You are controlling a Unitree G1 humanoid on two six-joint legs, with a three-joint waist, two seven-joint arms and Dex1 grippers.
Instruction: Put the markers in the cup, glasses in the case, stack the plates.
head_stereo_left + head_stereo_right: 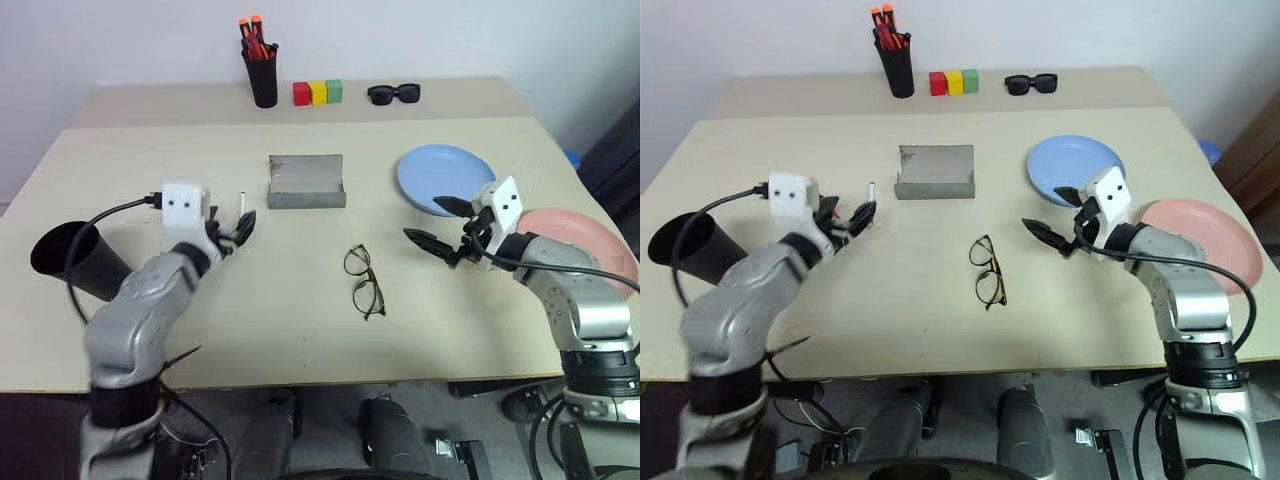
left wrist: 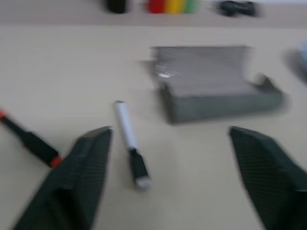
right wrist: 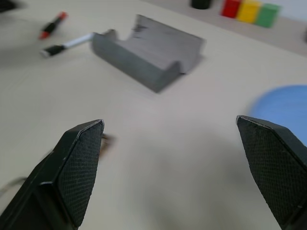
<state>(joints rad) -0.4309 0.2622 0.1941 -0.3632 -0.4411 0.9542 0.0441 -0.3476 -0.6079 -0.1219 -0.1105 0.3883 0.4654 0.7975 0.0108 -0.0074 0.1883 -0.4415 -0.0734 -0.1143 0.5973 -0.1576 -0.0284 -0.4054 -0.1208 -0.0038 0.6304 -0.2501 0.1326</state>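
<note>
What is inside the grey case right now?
The grey case stands open on the table and appears empty in both wrist views; its front wall hides the very bottom. The glasses lie on the table nearer the robot, outside it.

Open-lidded grey case (image 3: 148, 55) lies beyond the right tool's (image 3: 177, 167) wide-spread fingers (image 3: 81, 163).

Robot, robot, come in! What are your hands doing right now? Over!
Left gripper open by the white marker. Right gripper open, empty, near the glasses. Case open. Plates unstacked. Nothing blocking.
</note>
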